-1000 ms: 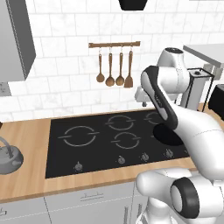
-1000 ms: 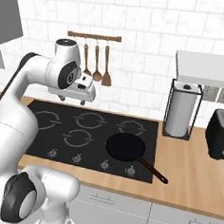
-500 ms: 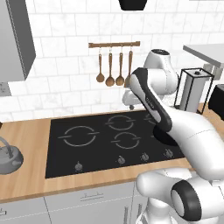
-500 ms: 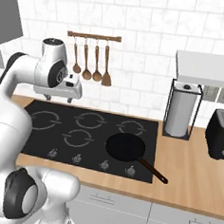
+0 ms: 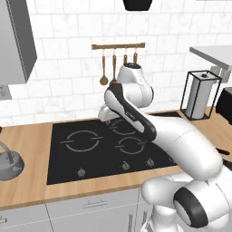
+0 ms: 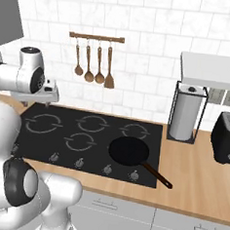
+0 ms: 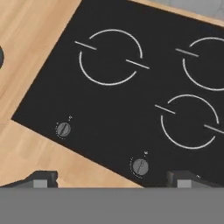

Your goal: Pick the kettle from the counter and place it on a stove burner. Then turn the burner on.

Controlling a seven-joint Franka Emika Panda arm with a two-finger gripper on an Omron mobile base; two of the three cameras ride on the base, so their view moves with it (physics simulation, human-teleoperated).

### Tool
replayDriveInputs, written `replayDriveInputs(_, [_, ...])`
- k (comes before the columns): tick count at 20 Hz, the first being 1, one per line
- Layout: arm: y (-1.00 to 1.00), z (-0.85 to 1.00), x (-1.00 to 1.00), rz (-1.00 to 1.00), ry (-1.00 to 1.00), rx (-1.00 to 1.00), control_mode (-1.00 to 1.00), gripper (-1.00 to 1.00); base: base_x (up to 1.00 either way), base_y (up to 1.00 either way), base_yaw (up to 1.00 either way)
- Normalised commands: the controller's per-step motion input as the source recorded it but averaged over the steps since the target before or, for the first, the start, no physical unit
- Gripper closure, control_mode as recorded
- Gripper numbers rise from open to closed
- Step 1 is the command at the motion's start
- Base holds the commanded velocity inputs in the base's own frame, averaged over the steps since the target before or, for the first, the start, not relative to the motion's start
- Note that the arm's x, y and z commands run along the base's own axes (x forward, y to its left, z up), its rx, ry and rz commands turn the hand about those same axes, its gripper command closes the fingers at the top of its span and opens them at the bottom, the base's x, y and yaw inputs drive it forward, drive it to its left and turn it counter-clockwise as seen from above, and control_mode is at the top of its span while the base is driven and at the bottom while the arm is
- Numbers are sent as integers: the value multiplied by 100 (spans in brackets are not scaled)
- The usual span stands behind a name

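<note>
Sitting upright on counter (image 5: 27, 190), kettle (image 5: 9, 164), handle arching upward

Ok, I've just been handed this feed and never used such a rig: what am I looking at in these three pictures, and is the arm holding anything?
The machine is a white robot arm on a drivable base in a rendered kitchen. Two pictures come from cameras on the base, behind the arm to its left and right. The third looks down from the hand itself; the gripper shows as two dark fingertips at the bottom, spread wide with nothing between them.

On the wooden counter lies a black cooktop with ring outlines and small knobs; each ring is a stove burner. The kettle sits on the counter at the far left edge of the left base view, away from the arm. A black frying pan rests on the cooktop's right side.
</note>
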Motion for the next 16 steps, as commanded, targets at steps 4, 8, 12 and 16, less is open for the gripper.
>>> replayDriveInputs(4, [100, -66, 28, 20, 0, 0, -100, -100, 0, 0, 0])
replayDriveInputs(8, [100, -54, 33, 20, 0, 0, -100, -100, 0, 0, 0])
replayDriveInputs(12, [100, -24, 28, 19, 0, -2, -100, -100, 0, 0, 0])
replayDriveInputs(16, [100, -1, 5, 18, 0, -4, -100, -100, 0, 0, 0])
